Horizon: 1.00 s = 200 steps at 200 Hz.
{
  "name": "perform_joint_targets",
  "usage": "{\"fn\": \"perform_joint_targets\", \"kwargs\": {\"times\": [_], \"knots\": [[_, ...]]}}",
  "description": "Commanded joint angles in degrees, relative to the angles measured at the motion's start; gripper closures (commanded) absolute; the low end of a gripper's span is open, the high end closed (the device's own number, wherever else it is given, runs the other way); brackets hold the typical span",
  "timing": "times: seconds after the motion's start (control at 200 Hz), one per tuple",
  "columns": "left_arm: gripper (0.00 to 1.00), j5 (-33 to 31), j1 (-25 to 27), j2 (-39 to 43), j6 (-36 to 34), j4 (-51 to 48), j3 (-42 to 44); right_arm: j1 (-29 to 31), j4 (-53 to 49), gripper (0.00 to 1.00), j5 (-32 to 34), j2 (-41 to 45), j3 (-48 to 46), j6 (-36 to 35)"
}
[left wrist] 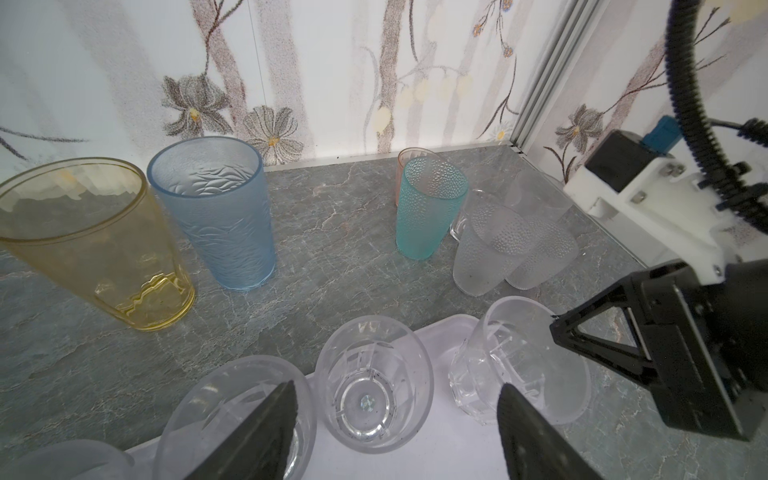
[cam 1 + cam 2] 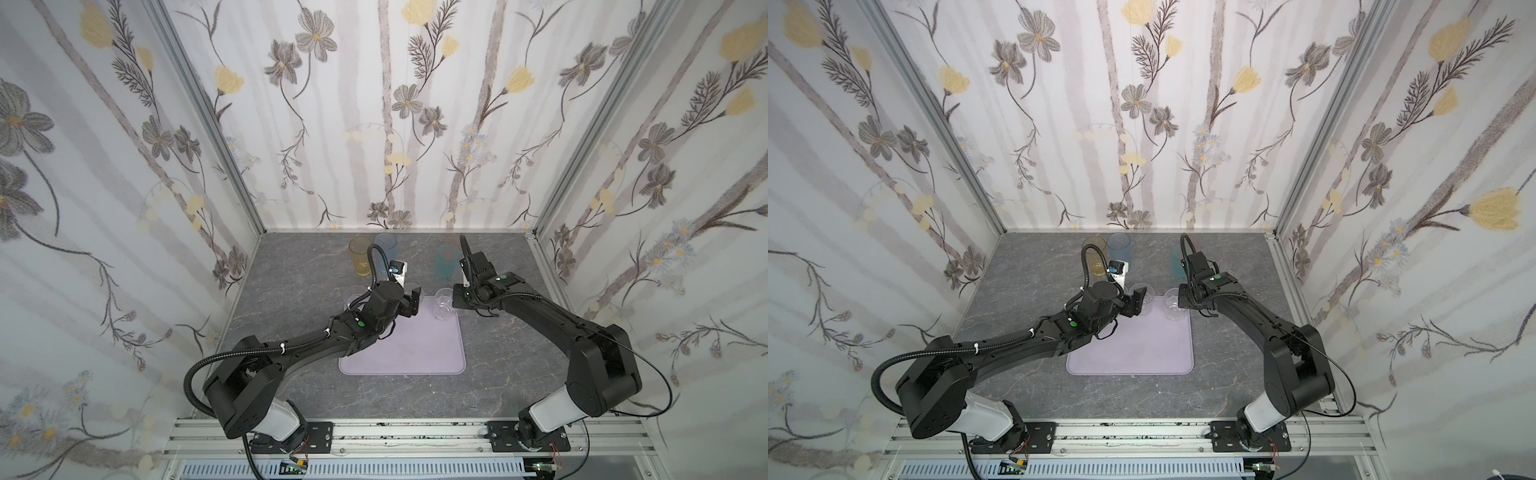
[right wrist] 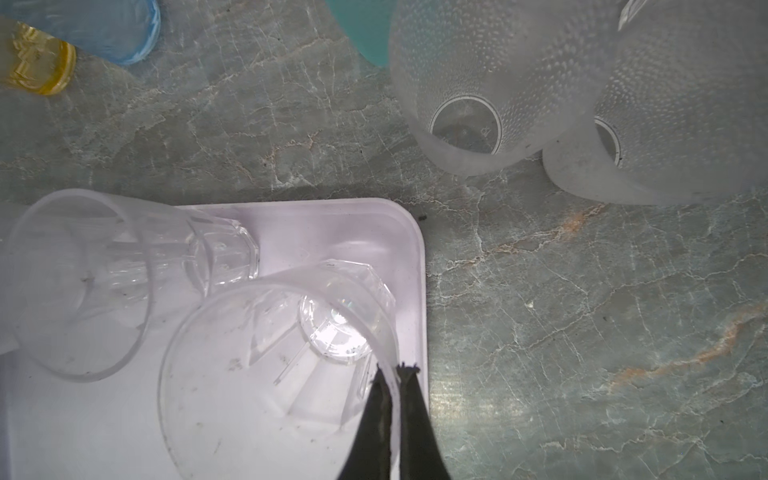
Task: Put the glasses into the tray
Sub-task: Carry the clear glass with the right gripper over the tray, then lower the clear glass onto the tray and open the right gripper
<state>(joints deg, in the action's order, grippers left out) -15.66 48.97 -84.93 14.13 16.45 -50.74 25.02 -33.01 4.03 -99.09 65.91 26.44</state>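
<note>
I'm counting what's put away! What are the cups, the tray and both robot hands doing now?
tray: flat on the table.
clear glass: upright in the tray, rim gripped.
second clear glass: upright in the tray, not gripped.
amber glass, blue glass, teal glass: upright on the table.
left hand: open, holding nothing.
right hand: shut on the clear glass.

In both top views floral wallpaper covered three walls; a grey marbled tabletop lay lower centre, an aluminium rail below it.
</note>
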Motion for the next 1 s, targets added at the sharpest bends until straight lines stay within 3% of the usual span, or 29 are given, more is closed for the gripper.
{"fn": "perform_joint_targets", "kwargs": {"times": [0.0, 0.43, 0.72, 0.994], "knots": [[0.22, -1.1, 0.0, 0.1, 0.4, 1.7, 0.3, 0.0, 2.4, 1.0, 2.0, -2.1, 1.4, -1.4], [0.22, -1.3, 0.0, -0.7, 0.0, 1.7, -0.1, -0.1, 1.6, 0.99, 3.7, -6.9, 5.4, -2.8], [0.22, -1.5, 0.0, -0.7, -0.3, 1.9, 0.0, -0.1, 1.2, 0.85, 2.8, -7.0, 6.4, -1.9], [0.21, -2.1, 0.0, -0.6, -0.7, 1.9, -1.0, -0.3, 0.9, 0.64, -1.3, -3.2, 7.2, 0.0]]}}
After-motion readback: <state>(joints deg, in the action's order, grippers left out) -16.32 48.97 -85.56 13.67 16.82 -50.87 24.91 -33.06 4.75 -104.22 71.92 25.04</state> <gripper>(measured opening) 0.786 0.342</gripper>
